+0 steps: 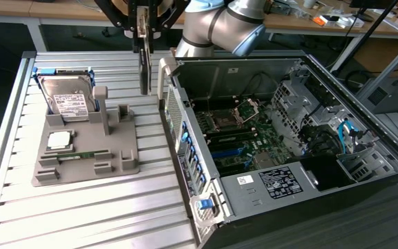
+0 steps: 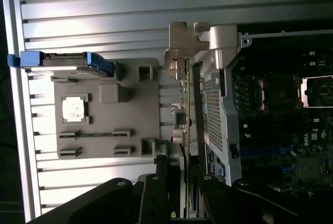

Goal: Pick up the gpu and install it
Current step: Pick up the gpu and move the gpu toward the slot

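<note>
Black two-finger gripper (image 1: 143, 30) on the grey and light-blue robot arm (image 1: 219, 26) is closed on the gpu (image 1: 144, 62), a thin flat card seen edge-on in both views. Fingers (image 1: 126, 21) press on either side of the card's upper edge.

Card position: held level on edge below the gripper, long axis running front to back. It is over the slatted aluminium table (image 1: 81, 218), between the grey moulded parts fixture (image 1: 116, 168) and the open black and silver computer case (image 1: 268, 182). Its lower edge is just beside the case's near wall, outside the case. It touches neither the fixture nor the motherboard (image 1: 244, 132).

Wrist view: the gripper (image 2: 179, 169) holds the gpu (image 2: 185, 112), whose edge shows green board with small components. The card's bent silver metal bracket (image 2: 183, 39) is at the end far from the gripper. The card runs alongside the perforated silver panel (image 2: 214, 115) of the case. Whether the two touch cannot be told.

On the fixture:
- silver boxy hard drive with white label (image 1: 68, 98), standing tilted in blue side rails at the far end
- square silver processor chip (image 1: 59, 139), lying flat in its pocket
- narrow green memory stick (image 1: 81, 154), standing on its long edge just beside the chip on the near side

Case lies on its side, interior facing up, at the exterior view's right of the fixture.
</note>
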Controlling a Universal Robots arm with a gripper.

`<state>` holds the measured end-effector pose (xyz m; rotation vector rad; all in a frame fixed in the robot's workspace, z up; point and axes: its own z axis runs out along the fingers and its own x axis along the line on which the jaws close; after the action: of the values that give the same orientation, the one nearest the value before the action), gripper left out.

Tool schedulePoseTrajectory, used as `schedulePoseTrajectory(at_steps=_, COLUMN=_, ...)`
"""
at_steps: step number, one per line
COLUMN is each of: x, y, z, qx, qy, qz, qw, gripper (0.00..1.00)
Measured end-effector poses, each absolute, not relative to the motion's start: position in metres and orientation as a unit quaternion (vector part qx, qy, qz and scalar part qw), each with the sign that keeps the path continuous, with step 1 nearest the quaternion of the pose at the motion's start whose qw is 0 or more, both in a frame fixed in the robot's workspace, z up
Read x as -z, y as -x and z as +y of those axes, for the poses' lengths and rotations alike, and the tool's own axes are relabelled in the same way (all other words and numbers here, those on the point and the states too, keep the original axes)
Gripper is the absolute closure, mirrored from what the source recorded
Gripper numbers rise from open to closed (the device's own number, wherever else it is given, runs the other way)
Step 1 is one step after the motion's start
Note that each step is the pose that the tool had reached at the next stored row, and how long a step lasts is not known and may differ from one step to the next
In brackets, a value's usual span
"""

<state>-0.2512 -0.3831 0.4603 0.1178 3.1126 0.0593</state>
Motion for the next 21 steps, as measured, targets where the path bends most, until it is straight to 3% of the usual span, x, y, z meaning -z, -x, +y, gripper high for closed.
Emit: schedulePoseTrajectory(at_steps=21, x=-0.46, y=0.238, z=-0.39, qx=-0.019, qy=-0.038, qz=0.999, qw=0.013, gripper=0.73)
